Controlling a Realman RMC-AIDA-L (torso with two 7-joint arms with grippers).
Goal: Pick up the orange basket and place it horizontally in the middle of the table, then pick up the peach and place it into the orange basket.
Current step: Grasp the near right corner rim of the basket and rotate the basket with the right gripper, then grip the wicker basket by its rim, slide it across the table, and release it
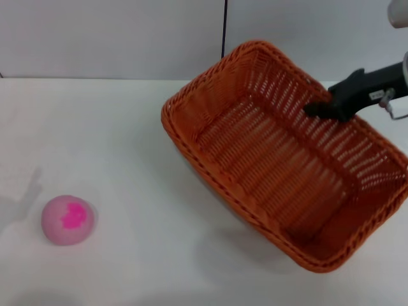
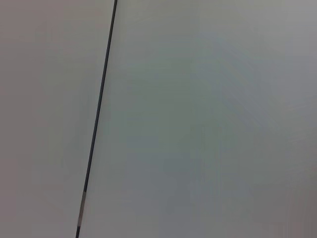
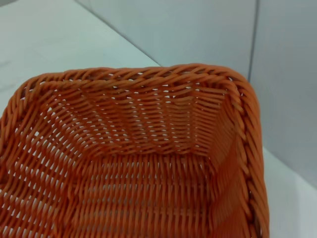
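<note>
The orange basket (image 1: 268,166) hangs tilted above the right half of the white table (image 1: 115,134), its long axis running diagonally, with a shadow on the tabletop under it. My right gripper (image 1: 318,109) reaches in from the right and is shut on the basket's far side wall near the rim; one black finger shows inside the weave. The right wrist view looks down into the basket (image 3: 148,148) toward one short end. The peach (image 1: 68,220), pale pink with a magenta blotch, sits on the table at the near left. My left gripper is out of view.
A pale wall with a dark vertical seam (image 1: 224,29) stands behind the table's far edge. The left wrist view shows only that wall and seam (image 2: 99,109). Bare tabletop lies between the peach and the basket.
</note>
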